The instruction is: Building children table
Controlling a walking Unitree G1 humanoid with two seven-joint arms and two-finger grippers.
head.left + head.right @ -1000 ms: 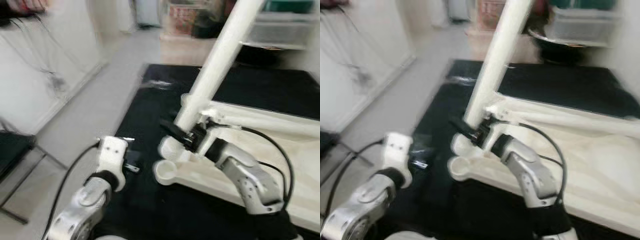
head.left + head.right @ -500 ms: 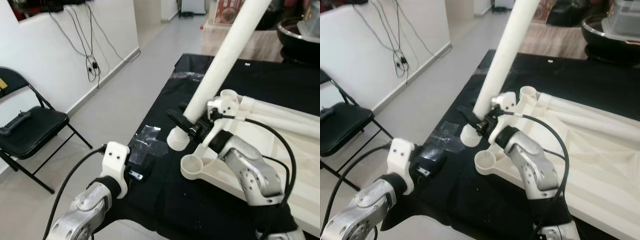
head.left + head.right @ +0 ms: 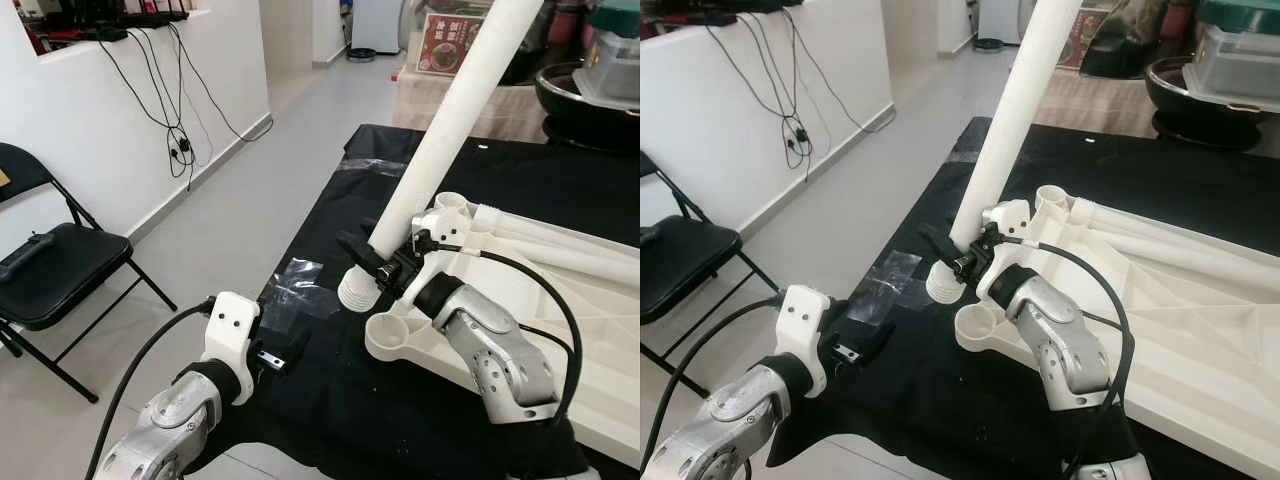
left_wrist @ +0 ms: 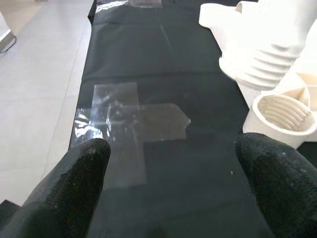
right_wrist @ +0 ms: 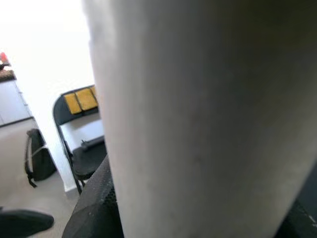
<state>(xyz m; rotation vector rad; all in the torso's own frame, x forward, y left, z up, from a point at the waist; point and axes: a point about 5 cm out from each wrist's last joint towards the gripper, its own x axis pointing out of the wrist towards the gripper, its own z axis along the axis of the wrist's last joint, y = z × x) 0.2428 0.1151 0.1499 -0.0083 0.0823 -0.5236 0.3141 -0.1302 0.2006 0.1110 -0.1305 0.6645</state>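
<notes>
Two grippers: right at work, left hovering.
Right gripper [image 3: 385, 262]: jaws clenched on the white table leg [image 3: 452, 132], near its lower end, just above the threads.
Table leg: long white tube, tilted, rising away from the robot and to its right; the threaded end [image 3: 356, 291] hangs just above the black cloth [image 3: 330, 400], beside the corner of the table frame.
Socket [image 3: 387, 335]: open round socket at the near corner of the white table frame [image 3: 590, 340], just beside the threaded end, apart from it.
Left gripper [image 4: 171, 183]: jaws released and spread wide with nothing between them, low over the black cloth near its edge.
Clear tape [image 4: 130, 130]: a patch stuck flat on the cloth, ahead of the left fingers [image 4: 74, 183].
Table frame: lies upside down on the cloth, with a second socket [image 3: 452, 207] farther back.
Surroundings: black folding chair [image 3: 50, 275] on the grey floor [image 3: 240, 190] to the robot's left, cables [image 3: 175, 110] hanging on the white wall.
</notes>
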